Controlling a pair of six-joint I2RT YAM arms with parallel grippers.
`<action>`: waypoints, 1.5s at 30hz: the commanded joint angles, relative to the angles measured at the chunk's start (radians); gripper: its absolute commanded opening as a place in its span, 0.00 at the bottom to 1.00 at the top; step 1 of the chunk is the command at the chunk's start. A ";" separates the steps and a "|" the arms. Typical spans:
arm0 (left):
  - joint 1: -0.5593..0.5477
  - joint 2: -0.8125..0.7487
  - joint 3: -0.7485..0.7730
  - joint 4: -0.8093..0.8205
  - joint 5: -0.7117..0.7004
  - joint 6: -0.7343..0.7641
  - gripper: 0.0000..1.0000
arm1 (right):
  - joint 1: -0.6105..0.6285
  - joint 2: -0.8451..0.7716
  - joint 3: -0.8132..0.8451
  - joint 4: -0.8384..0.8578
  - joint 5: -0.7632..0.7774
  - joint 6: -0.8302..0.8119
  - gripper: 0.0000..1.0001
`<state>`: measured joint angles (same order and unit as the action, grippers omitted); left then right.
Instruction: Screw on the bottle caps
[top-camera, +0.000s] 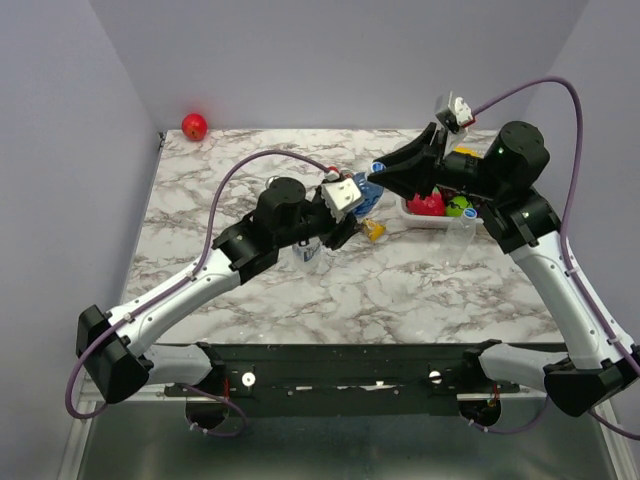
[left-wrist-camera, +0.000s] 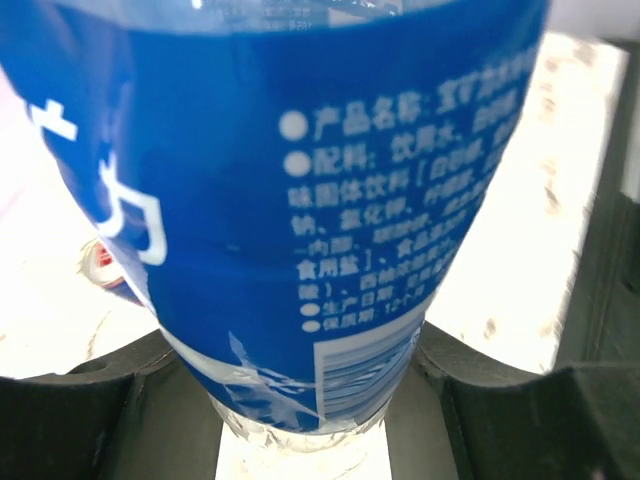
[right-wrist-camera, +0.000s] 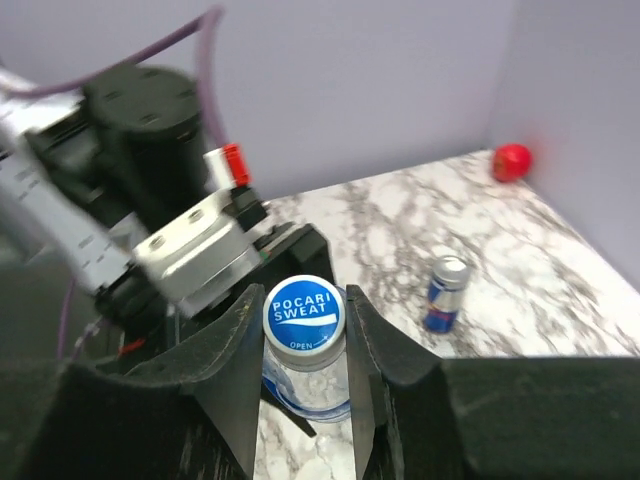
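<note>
My left gripper is shut on a clear bottle with a blue-and-white label and holds it well above the marble table. In the left wrist view the bottle fills the frame between the two jaws. A blue cap printed "POCARI SWEAT" sits on this bottle's neck. My right gripper has a finger against each side of the cap. In the top view the right gripper meets the bottle from the right. Two more clear bottles stand on the table, one by the left forearm and one right of the tray.
A white tray holds red and green items behind the grippers. A small yellow object lies near the left gripper. A blue-and-silver can stands further left. A red ball sits in the far left corner.
</note>
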<state>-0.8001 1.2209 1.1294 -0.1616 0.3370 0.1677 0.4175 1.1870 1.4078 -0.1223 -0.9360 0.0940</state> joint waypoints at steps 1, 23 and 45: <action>-0.071 0.064 0.056 0.123 -0.438 -0.163 0.00 | 0.020 0.023 0.051 -0.080 0.428 0.061 0.00; 0.133 -0.064 -0.069 -0.069 0.413 0.122 0.00 | 0.012 -0.061 -0.041 0.099 -0.177 0.025 0.77; 0.098 -0.051 -0.039 -0.033 0.404 0.115 0.00 | 0.023 0.020 -0.035 0.158 -0.245 0.084 0.53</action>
<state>-0.6960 1.1652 1.0657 -0.2188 0.7197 0.2771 0.4328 1.1992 1.3880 0.0044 -1.1484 0.1570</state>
